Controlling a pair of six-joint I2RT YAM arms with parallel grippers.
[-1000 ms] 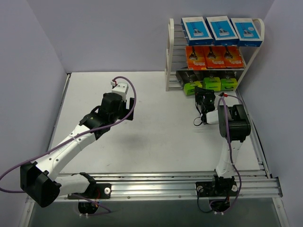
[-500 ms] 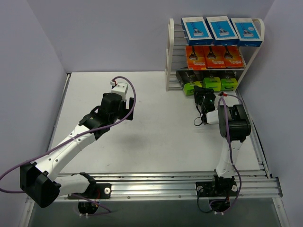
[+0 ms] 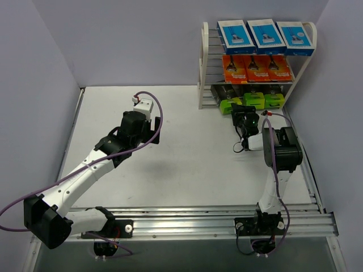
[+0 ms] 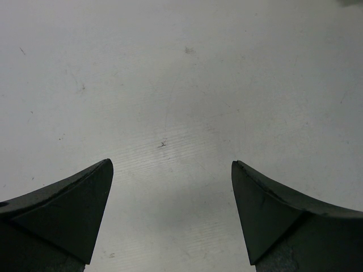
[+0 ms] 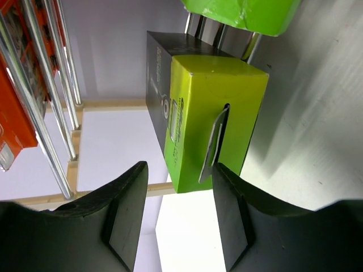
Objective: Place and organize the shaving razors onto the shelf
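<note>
A: Left first. Anything new there?

B: Nothing. The left hand (image 3: 155, 134) hangs over the bare bench (image 3: 187, 170) exactly as it did a second ago, fingers spread wide and holding nothing.

A: And on the right?

B: That's where the change is. The right hand (image 3: 245, 117) sits at the bottom tier of the shelf (image 3: 204, 56), and over the last second its fingers have drawn apart. It's open now, with nothing between them.

A: So the pack is let go?

B: I'd judge so. A lime pack (image 5: 210, 107) lies on that tier just past the fingertips. Above it are three blue packs (image 3: 266, 35) on top and three orange packs (image 3: 256, 68) in the middle. With three lime ends (image 3: 255, 101) below, all nine look shelved. What's left seems to be backing out, and maybe squaring the leftmost one, which looks a little askew.

A: What does the right wrist view add?

B: The release itself. From above, the hand hides where it meets the pack. The wrist view shows the parted fingers, the pack beyond them and a second lime pack (image 5: 244, 11) beside it. Whether a tip brushes it, I can't tell. Only the top view gives the count and the rows.
</note>
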